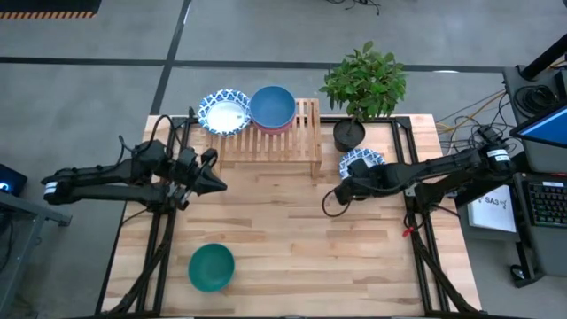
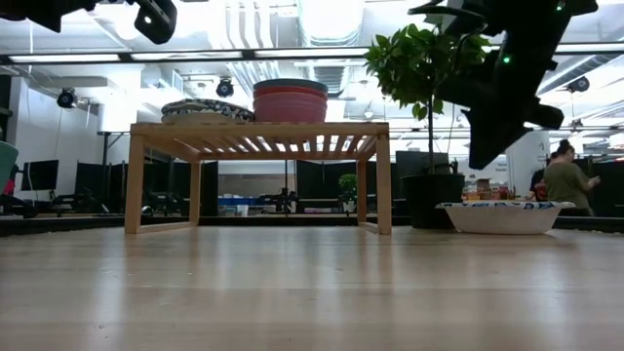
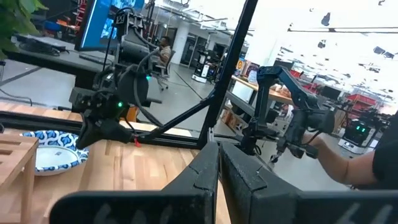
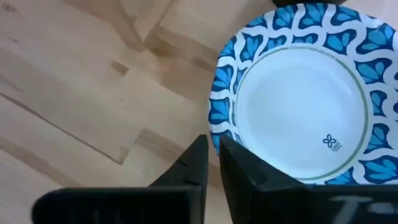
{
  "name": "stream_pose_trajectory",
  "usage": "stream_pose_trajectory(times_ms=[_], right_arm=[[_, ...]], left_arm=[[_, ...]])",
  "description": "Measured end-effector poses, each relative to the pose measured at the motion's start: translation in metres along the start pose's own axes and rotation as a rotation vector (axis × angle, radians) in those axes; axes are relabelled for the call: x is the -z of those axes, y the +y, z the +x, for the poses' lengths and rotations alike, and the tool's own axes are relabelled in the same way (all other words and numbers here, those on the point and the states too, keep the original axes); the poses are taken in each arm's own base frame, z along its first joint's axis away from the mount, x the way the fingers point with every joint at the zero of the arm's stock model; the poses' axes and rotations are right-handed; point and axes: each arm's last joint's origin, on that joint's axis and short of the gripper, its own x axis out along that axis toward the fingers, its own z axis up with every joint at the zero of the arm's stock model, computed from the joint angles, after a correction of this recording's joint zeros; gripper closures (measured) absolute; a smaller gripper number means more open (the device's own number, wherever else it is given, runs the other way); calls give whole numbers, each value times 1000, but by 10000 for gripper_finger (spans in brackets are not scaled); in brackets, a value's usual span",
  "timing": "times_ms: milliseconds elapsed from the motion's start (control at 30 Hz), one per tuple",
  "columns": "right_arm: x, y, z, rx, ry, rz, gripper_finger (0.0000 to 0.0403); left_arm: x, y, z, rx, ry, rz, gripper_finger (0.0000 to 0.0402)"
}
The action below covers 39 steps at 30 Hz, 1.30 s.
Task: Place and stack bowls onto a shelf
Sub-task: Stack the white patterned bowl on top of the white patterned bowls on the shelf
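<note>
The light-wood shelf (image 1: 270, 137) stands at the table's far side. On its top rest a white bowl with a blue patterned rim (image 1: 224, 113) and a blue bowl (image 1: 272, 105) on top of pink and red ones (image 2: 290, 103). Another white, blue-rimmed bowl (image 1: 361, 161) sits on the table by the plant pot; it also shows in the right wrist view (image 4: 298, 106). A green bowl (image 1: 211, 268) sits near the table's front edge. My right gripper (image 1: 340, 191) is shut and hovers above that blue-rimmed bowl's near-left rim (image 4: 217, 124). My left gripper (image 1: 218, 183) is shut and empty, in front of the shelf.
A potted plant in a black pot (image 1: 349, 135) stands right of the shelf, just behind the blue-rimmed bowl. Bare tabletop (image 1: 292, 239) lies in the middle and to the right front. A person (image 2: 565, 180) sits in the room beyond the table.
</note>
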Motion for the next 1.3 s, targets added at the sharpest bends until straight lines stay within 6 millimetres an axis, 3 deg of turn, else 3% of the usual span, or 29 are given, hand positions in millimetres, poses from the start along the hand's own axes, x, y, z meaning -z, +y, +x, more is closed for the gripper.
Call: stream_pose_trajectory(times_ms=[233,433,600,767,967,1033,1167,1300], right_arm=[[-2,-1,9,35,31,-13,302],[0,3,34,137,87,-97,244],[6,7,57,212,135,-172,231],[12,9,72,264,175,-203,262],[9,17,68,231,189,-205,360],[7,23,61,209,178,-215,383],[1,41,39,134,192,-230,389],[-7,73,7,-53,203,-320,390]], left_arm=[[1,1,2,-3,8,10,402],[1,2,2,-4,11,9,402],[1,2,2,-4,10,9,402],[1,2,2,-3,9,9,402],[0,1,1,-1,4,12,402],[0,0,0,0,2,14,402],[-1,-2,-3,1,-3,17,402],[-3,-6,-8,9,-27,30,402]])
